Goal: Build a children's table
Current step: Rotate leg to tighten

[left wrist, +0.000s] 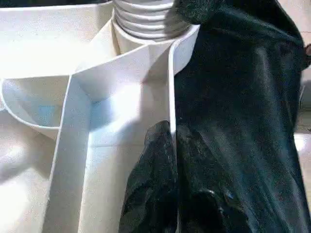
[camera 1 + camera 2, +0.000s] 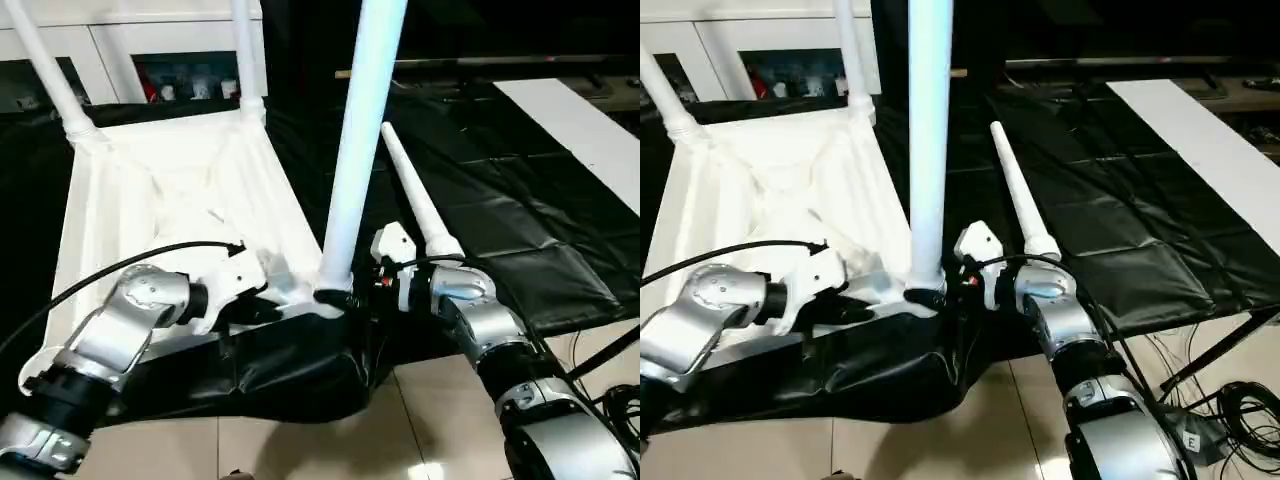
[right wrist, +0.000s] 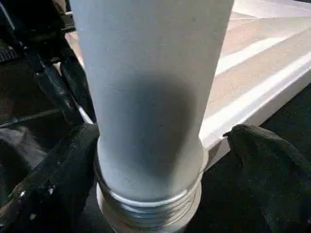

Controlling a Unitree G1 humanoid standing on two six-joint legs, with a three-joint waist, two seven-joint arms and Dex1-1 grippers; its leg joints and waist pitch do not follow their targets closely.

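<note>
Upside-down white tabletop (image 2: 150, 190), three legs (image 2: 360, 140) upright

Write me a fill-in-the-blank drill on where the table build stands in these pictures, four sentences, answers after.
1. The tabletop lies upside down with ____ legs standing in its corner sockets.
2. One more leg lies loose on the ____ sheet.
3. The left gripper is shut on the tabletop's ____.
4. The right gripper has its fingers ____ on either side of the near leg.

Missing words: three; black; rim; open
</note>
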